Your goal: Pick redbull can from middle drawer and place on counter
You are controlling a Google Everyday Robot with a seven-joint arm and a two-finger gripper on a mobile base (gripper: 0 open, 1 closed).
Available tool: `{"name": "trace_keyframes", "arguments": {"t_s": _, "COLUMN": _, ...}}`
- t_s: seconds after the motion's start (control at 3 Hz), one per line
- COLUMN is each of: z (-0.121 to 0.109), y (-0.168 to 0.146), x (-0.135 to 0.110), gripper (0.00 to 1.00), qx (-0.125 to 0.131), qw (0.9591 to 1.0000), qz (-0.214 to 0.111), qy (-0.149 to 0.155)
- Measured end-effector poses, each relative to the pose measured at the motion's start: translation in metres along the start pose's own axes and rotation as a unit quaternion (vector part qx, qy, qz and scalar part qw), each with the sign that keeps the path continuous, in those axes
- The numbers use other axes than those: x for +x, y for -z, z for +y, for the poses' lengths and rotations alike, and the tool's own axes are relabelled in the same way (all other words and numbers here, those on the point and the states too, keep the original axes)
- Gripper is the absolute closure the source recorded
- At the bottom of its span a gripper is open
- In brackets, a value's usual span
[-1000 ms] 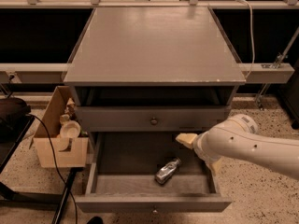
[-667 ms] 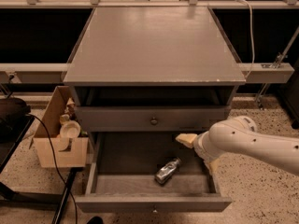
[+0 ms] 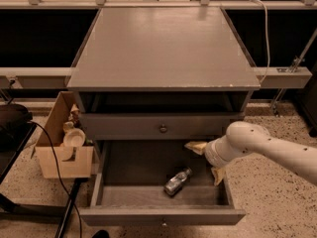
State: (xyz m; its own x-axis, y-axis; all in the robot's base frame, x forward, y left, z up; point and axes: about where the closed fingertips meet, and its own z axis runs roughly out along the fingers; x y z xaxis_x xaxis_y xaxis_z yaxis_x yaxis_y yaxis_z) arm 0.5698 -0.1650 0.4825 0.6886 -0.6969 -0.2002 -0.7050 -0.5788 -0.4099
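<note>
The redbull can (image 3: 177,182) lies on its side on the floor of the open middle drawer (image 3: 148,195), right of centre and near the front panel. My gripper (image 3: 207,161) hangs over the drawer's right side, just right of and slightly above the can, not touching it. Its two pale fingertips (image 3: 195,147) are spread apart and empty. The white arm reaches in from the right. The counter (image 3: 163,46) is the grey cabinet top above, with nothing on it.
A closed drawer front with a round knob (image 3: 162,129) sits above the open drawer. A cardboard box (image 3: 62,150) holding a pale cup (image 3: 74,137) stands at the left. A black cable (image 3: 52,152) crosses the floor there.
The arm's wrist has shifted slightly over the drawer's right side. The can has not moved.
</note>
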Motion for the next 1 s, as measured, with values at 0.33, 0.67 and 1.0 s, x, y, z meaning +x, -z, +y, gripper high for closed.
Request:
{"name": "trace_keyframes", "arguments": {"t_s": 0.33, "z": 0.004, "y": -0.002, "x": -0.001, "gripper": 0.00, "qx": -0.003, "qw": 1.0000, "qz": -0.001, "qy": 0.001}}
{"name": "trace_keyframes", "arguments": {"t_s": 0.67, "z": 0.015, "y": -0.018, "x": -0.008, "gripper": 0.00, "qx": -0.011, "qw": 0.9998, "qz": -0.015, "qy": 0.004}}
{"name": "trace_keyframes", "arguments": {"t_s": 1.0, "z": 0.020, "y": -0.029, "x": -0.013, "gripper": 0.00, "qx": -0.013, "qw": 0.9996, "qz": -0.023, "qy": 0.009}}
